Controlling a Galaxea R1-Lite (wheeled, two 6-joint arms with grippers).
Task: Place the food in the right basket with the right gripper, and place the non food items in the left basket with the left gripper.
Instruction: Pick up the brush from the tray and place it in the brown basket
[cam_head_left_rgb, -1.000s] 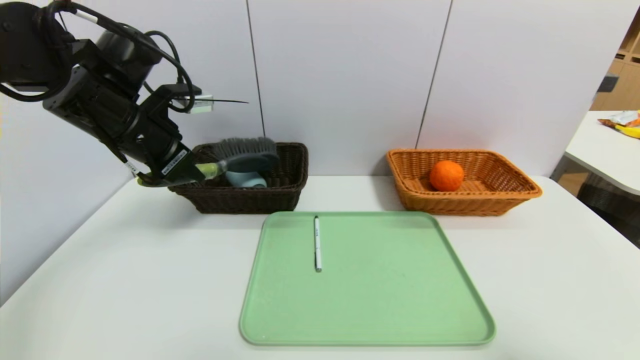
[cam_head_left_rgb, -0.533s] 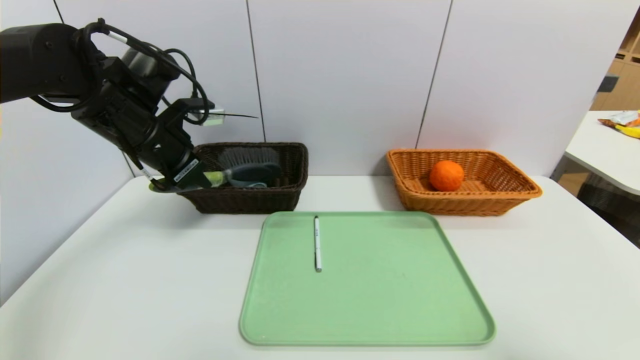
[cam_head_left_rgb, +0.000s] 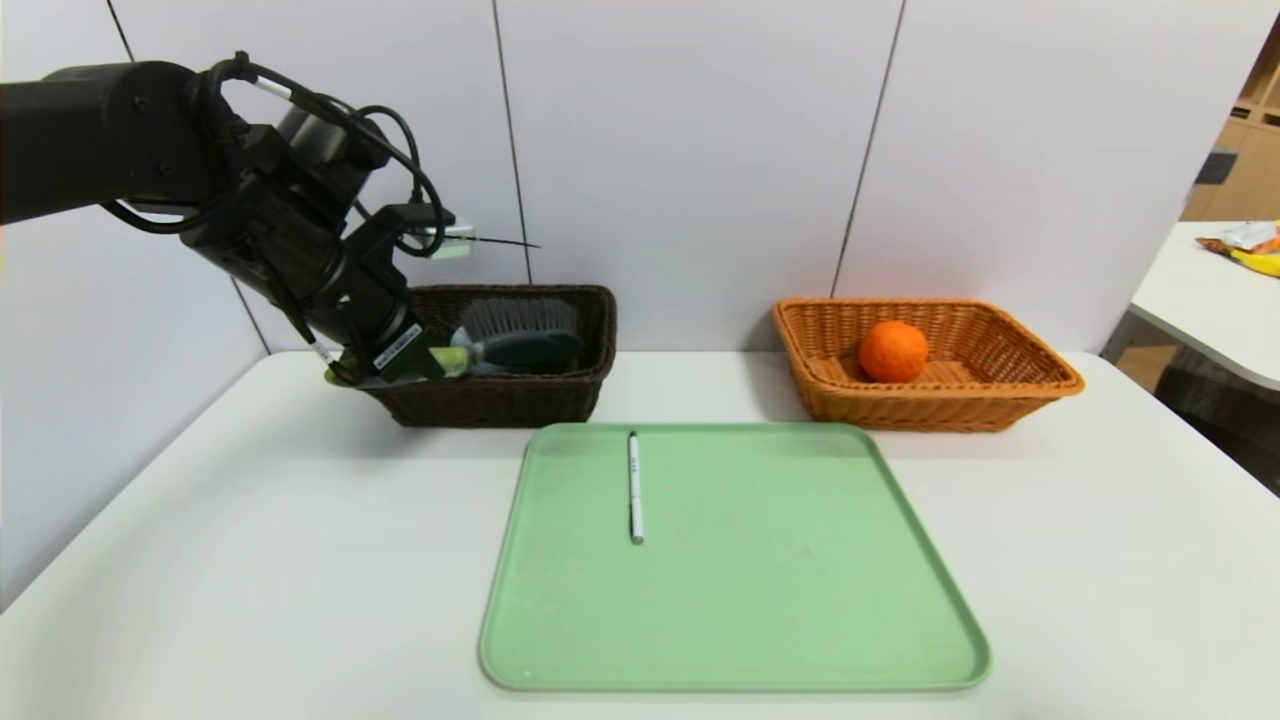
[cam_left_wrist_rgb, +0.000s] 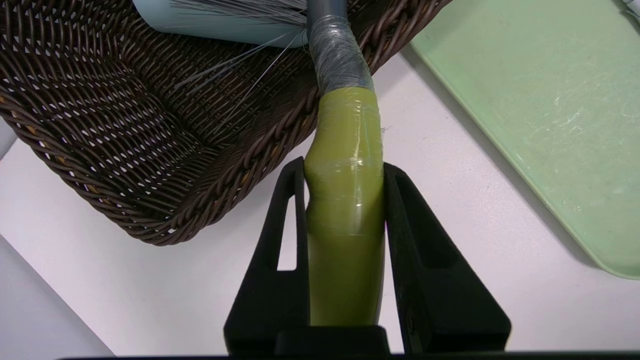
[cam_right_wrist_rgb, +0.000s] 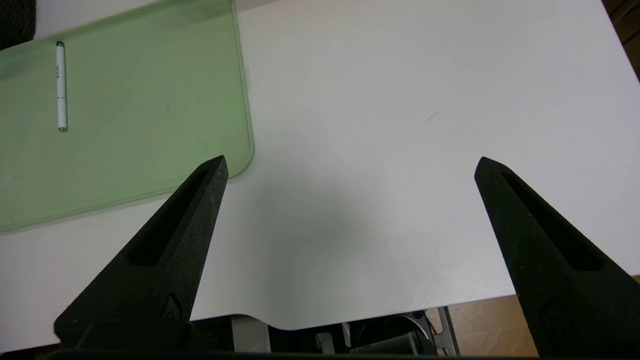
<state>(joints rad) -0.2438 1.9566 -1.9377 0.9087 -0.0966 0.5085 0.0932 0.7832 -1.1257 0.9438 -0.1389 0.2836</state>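
The left gripper (cam_left_wrist_rgb: 345, 167), at the dark brown wicker basket (cam_head_left_rgb: 490, 400), pinches the yellow-green handle of one bristled brush (cam_head_left_rgb: 525, 348) between its fingers, the brush's head over the basket; the right gripper (cam_right_wrist_rgb: 351, 157) is parked above the white table (cam_right_wrist_rgb: 350, 225), fingers spread wide and holding nothing. A light blue item (cam_left_wrist_rgb: 225, 22) in the dark basket is partly hidden behind the bristles. One white pen (cam_head_left_rgb: 636, 488) lies on the single green tray (cam_head_left_rgb: 780, 580), and one orange (cam_head_left_rgb: 893, 352) sits in the orange-brown wicker basket (cam_head_left_rgb: 940, 410).
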